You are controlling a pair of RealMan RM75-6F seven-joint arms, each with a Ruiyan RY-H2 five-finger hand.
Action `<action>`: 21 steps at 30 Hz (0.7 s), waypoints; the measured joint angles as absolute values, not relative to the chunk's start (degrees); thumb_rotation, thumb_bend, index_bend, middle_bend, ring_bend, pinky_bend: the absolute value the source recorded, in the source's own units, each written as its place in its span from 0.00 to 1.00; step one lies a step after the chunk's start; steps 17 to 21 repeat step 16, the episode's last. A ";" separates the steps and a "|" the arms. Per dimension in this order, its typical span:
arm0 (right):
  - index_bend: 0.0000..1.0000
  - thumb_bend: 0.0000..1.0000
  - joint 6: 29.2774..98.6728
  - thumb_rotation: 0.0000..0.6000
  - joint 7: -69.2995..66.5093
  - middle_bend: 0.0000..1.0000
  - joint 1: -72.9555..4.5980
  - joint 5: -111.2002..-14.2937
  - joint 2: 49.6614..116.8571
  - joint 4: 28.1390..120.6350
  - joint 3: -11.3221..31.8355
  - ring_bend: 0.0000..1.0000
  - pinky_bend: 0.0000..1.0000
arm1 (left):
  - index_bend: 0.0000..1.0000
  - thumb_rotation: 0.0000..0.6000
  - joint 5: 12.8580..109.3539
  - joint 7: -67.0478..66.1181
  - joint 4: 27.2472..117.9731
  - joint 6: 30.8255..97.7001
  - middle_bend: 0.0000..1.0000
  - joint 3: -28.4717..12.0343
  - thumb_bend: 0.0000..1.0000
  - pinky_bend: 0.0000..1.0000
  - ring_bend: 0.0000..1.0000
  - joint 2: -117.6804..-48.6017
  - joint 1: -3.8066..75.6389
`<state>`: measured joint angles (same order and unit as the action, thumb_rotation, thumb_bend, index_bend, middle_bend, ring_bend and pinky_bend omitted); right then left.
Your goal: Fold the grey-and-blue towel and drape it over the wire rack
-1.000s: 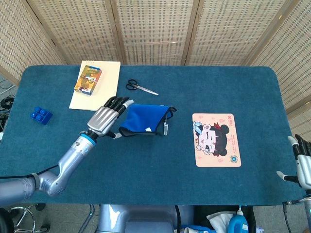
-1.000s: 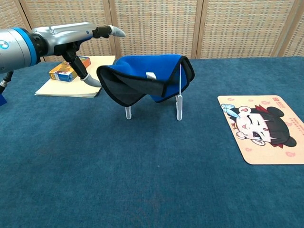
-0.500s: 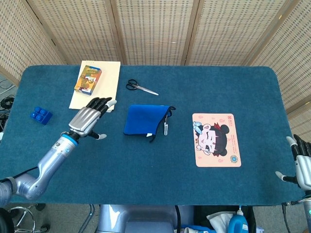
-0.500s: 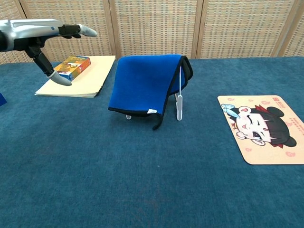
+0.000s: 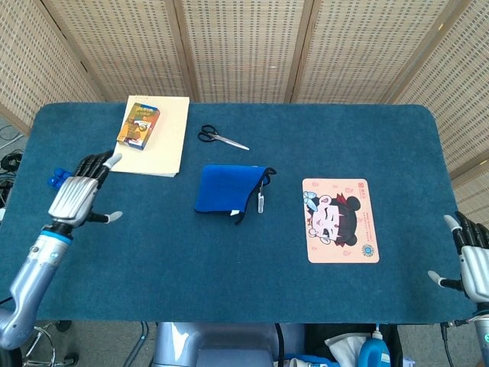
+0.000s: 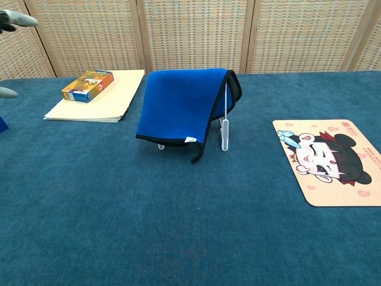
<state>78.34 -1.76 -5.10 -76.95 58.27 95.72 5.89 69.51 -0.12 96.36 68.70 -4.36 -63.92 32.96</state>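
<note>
The blue towel [image 5: 223, 189] with its dark edge hangs folded over the wire rack [image 6: 224, 134] at the table's middle; in the chest view the towel [image 6: 178, 104] covers the rack's top and one side, leaving the rack's feet showing. My left hand [image 5: 79, 193] hovers far to the left near the table edge, fingers spread, holding nothing. Only its fingertips [image 6: 13, 19] show at the chest view's left border. My right hand [image 5: 474, 260] rests off the table's front right corner, fingers apart and empty.
A cream folder [image 5: 153, 138] with a small orange box [image 5: 138, 125] lies at the back left. Scissors [image 5: 221, 138] lie behind the towel. A blue toy block [image 5: 55, 180] sits by my left hand. A cartoon mat [image 5: 339, 219] lies to the right.
My left hand let go of the towel and drew back leftward to the table edge. The towel's lifted flap dropped and hangs flat over the rack. The right hand barely shifted.
</note>
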 measured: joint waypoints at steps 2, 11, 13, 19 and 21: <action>0.00 0.00 78.45 1.00 -2.44 0.00 -5.04 -77.59 58.10 95.90 5.68 0.00 0.00 | 0.00 1.00 70.75 0.25 97.16 72.47 0.00 -3.17 0.16 0.00 0.00 -63.31 29.54; 0.00 0.00 80.41 1.00 -5.22 0.00 -4.41 -80.84 57.20 96.51 5.03 0.00 0.00 | 0.00 1.00 73.75 -5.53 102.05 86.27 0.00 1.01 0.18 0.00 0.00 -61.85 17.51; 0.00 0.00 80.92 1.00 -5.27 0.00 -4.25 -81.17 57.16 96.47 4.99 0.00 0.00 | 0.00 1.00 74.19 -8.00 103.02 88.23 0.00 1.66 0.18 0.00 0.00 -61.72 16.00; 0.00 0.00 81.93 1.00 -4.49 0.00 -3.99 -81.41 57.35 96.32 5.05 0.00 0.00 | 0.00 1.00 75.35 -11.85 104.08 91.29 0.00 2.57 0.18 0.00 0.00 -61.76 13.26; 0.00 0.00 81.93 1.00 -4.49 0.00 -3.99 -81.41 57.35 96.32 5.05 0.00 0.00 | 0.00 1.00 75.35 -11.85 104.08 91.29 0.00 2.57 0.18 0.00 0.00 -61.76 13.26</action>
